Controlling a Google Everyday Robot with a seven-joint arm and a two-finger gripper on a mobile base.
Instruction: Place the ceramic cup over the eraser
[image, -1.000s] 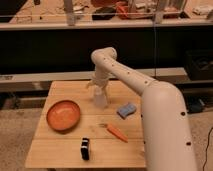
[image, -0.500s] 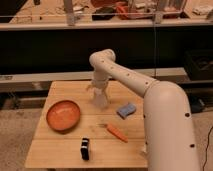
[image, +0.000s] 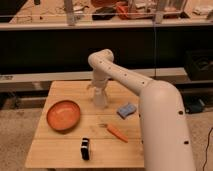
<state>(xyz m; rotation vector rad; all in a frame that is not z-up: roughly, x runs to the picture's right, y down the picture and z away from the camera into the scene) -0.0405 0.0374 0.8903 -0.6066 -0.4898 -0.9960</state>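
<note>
**Cup not yet lifted; eraser uncovered**

An orange bowl (image: 63, 115) sits by the table's (image: 55, 156) left edge. The eraser (image: 85, 148) lies bare near the front edge. Nearer the back edge, the gripper (image: 99, 90) hangs over the upright ceramic cup (image: 100, 101) with its fingers spread. Grasp, carry and placement appear outstanding.

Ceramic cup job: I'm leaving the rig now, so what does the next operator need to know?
Gripper: open, low over the top of the cup; whether it touches the cup cannot be told.
Cup: standing on the table, far middle, right of the orange bowl.
Eraser: near the front edge, uncovered, well apart from the cup; a carrot lies to its right.
Done: gripper is at the cup.
Left: grasp, lift, carry forward, set the cup over the eraser.
</note>
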